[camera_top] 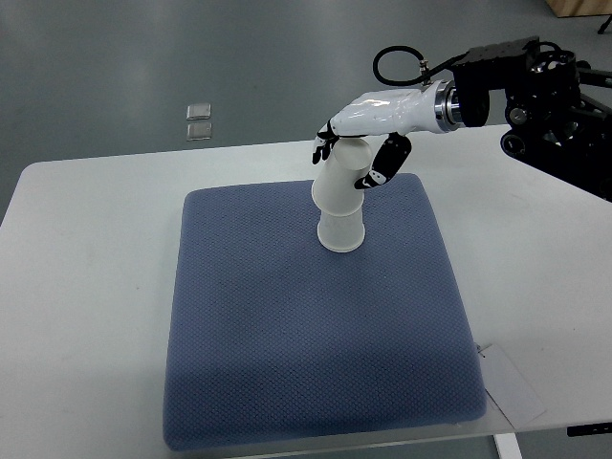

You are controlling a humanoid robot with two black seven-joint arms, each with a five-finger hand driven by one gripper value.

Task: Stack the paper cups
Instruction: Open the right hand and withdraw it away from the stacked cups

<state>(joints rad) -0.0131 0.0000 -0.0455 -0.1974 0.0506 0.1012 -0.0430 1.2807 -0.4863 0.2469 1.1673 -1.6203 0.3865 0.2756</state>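
A stack of white paper cups [340, 203] stands upside down on the blue-grey mat [287, 325], near its far middle. The upper cup leans a little on the lower cup [341, 232]. My right hand [356, 158] reaches in from the right, and its fingers curl around the upper cup from above. The thumb [387, 163] presses on the cup's right side. The left arm does not show.
The mat lies on a white table [86, 249]. A white card [512, 387] lies at the mat's near right corner. Two small clear squares [199, 120] lie on the grey floor beyond the table's far edge.
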